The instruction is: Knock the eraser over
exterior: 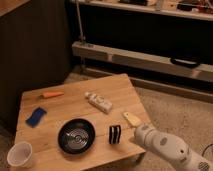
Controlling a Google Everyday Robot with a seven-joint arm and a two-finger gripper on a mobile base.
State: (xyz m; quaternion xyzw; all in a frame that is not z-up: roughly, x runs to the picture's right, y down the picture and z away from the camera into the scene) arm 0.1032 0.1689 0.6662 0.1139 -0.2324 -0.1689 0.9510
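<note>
The eraser (115,134), a small black block with thin white stripes, stands upright on the wooden table (75,105) just right of the black bowl (76,135). My gripper (131,119) shows as the white tip at the end of the white arm (162,146), which comes in from the lower right. The tip is just right of and well above the eraser, with a clear gap between them.
A white tube (98,102) lies near the table's middle. A blue pad (36,116) lies at the left, an orange carrot-like piece (52,94) at the back left, a white cup (21,154) at the front left corner. A shelf unit (145,57) stands behind.
</note>
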